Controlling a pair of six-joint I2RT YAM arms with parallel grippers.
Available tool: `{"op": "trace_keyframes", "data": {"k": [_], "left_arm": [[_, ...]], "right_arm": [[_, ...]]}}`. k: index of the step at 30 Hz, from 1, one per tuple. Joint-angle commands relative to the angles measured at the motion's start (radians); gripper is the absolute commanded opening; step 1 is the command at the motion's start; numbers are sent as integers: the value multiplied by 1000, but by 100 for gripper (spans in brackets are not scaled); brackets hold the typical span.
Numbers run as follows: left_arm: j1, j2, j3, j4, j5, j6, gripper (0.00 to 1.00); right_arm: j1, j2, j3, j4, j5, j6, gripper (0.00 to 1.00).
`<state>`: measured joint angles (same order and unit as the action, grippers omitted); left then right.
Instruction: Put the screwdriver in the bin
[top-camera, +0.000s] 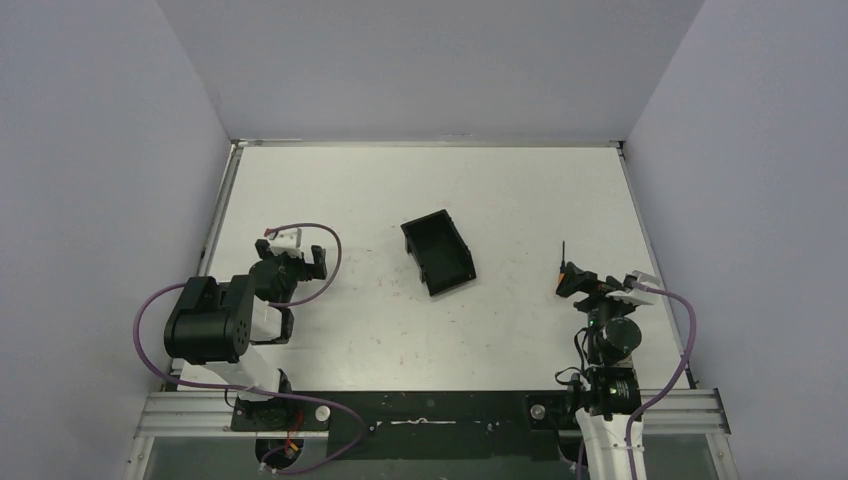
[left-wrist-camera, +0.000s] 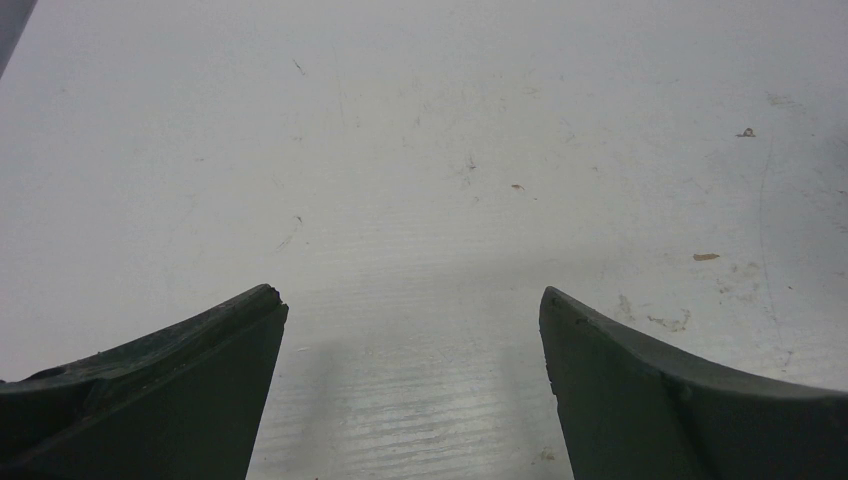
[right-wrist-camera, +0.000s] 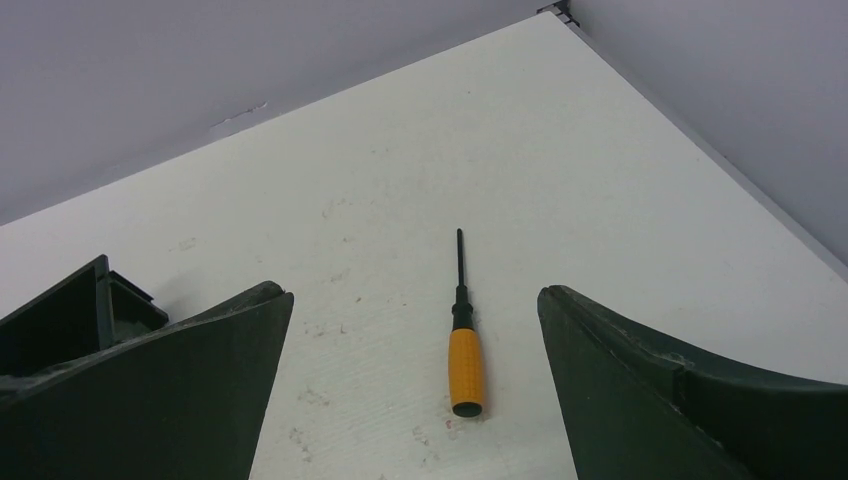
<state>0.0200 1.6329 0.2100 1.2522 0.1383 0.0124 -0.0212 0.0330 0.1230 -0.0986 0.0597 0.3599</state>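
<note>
Screwdriver (right-wrist-camera: 466, 355) lies flat at the bottom middle of your right wrist view, framed by the wide-open right gripper (right-wrist-camera: 415, 293), so you look lined up for a grab. Bin (top-camera: 438, 252) sits mid-frame in the top view, well apart. Left gripper (left-wrist-camera: 412, 300) hangs open over the table (left-wrist-camera: 420, 150), idle. From above, the right gripper hides part of the screwdriver's handle.

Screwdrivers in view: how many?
1. The screwdriver lies flat just ahead of the open right gripper, tip pointing away, right of the bin. The bin's dark inside could hide another.
</note>
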Motion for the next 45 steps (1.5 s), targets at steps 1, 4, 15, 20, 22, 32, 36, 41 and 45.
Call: {"op": "trace_keyframes", "data": {"k": [1,4,15,20,22,32,36,41,45], "left_arm": [[-5,-15,12,32,-2,2,97],[-5,-16,12,33,-2,2,97],[-4,-15,12,32,-2,3,97],[-5,-16,13,33,-1,2,97],[-5,-15,13,33,-1,2,97],[-4,-15,13,32,-2,2,97],[-5,-15,12,32,-2,2,97],[-5,-15,13,32,-2,2,97],[-5,-16,13,32,-2,2,97]], "right_arm": [[-8,11,15,23,9,9,100],[-8,33,63,36,6,-2,100],[-8,550,578,-98,107,-71,100],[-8,923,836,-312,124,-94,100],[-8,1042,878,-351,86,-108,100],[-9,1525,868,-363,-11,-148,100],[-9,1612,824,-327,-46,-149,93],[-9,1650,807,-319,-52,-153,41],[-7,1622,842,-363,-102,-165,0]]}}
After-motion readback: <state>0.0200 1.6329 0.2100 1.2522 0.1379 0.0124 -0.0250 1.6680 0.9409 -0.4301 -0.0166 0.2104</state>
